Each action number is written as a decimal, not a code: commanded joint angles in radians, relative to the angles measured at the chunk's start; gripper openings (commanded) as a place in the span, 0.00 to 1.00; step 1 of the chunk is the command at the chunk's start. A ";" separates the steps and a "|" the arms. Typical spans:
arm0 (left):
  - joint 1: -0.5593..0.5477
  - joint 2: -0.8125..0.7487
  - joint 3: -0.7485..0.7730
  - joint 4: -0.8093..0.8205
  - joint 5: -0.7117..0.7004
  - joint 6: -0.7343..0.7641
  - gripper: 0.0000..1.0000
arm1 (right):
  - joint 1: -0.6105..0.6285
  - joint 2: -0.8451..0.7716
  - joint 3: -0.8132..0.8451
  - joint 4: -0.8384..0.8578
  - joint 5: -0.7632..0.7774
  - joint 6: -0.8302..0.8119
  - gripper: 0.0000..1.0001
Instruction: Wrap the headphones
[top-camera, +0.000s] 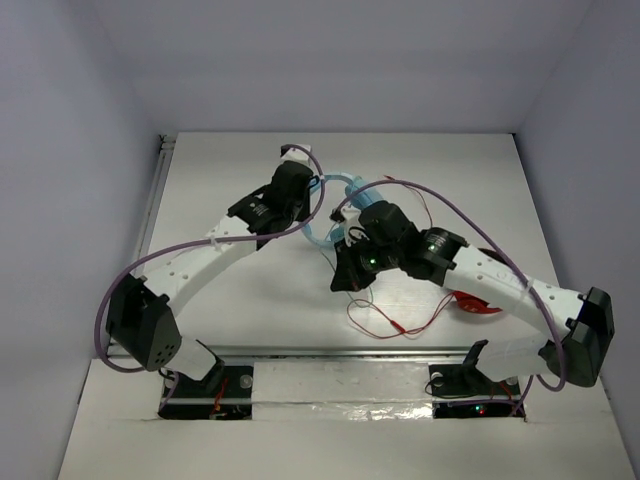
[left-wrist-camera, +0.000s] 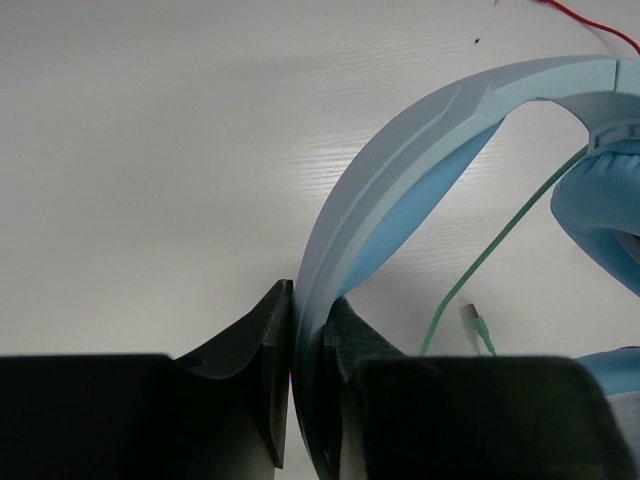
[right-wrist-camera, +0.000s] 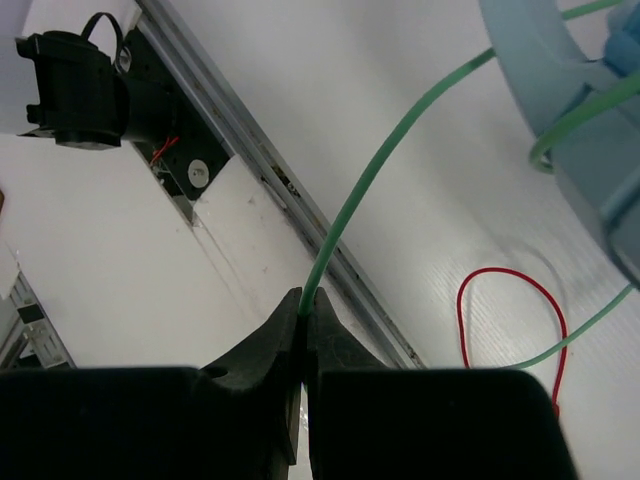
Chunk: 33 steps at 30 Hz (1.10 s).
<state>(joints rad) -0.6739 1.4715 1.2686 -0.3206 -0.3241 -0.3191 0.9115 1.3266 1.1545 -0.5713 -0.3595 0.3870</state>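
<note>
We log the left arm (top-camera: 215, 250) with its elbow folded low and outward beside its base, forearm reaching up and inward. At its end the left gripper (left-wrist-camera: 305, 300): jaws drawn in tight, clamping the headband (left-wrist-camera: 400, 170) edge-on between them. We log the right arm (top-camera: 500, 280) with its elbow out at the far right, forearm running inward to the left, wrist tipped back toward the near edge. The right gripper (right-wrist-camera: 303, 300): jaws pressed close, the cable (right-wrist-camera: 370, 180) nipped at the very tips. We see the two wrists near each other, apart
</note>
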 joint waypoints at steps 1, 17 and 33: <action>-0.001 -0.080 -0.018 0.051 0.040 -0.015 0.00 | 0.010 -0.061 0.094 -0.059 0.049 -0.045 0.00; -0.010 -0.238 -0.138 -0.158 -0.023 0.130 0.00 | 0.010 -0.109 0.249 -0.209 0.393 -0.117 0.00; -0.010 -0.344 -0.225 -0.138 0.143 0.183 0.00 | 0.010 -0.107 0.278 -0.032 0.909 -0.119 0.12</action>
<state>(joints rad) -0.6853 1.1786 1.0645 -0.3977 -0.2096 -0.1959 0.9455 1.2327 1.3613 -0.7139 0.3332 0.2901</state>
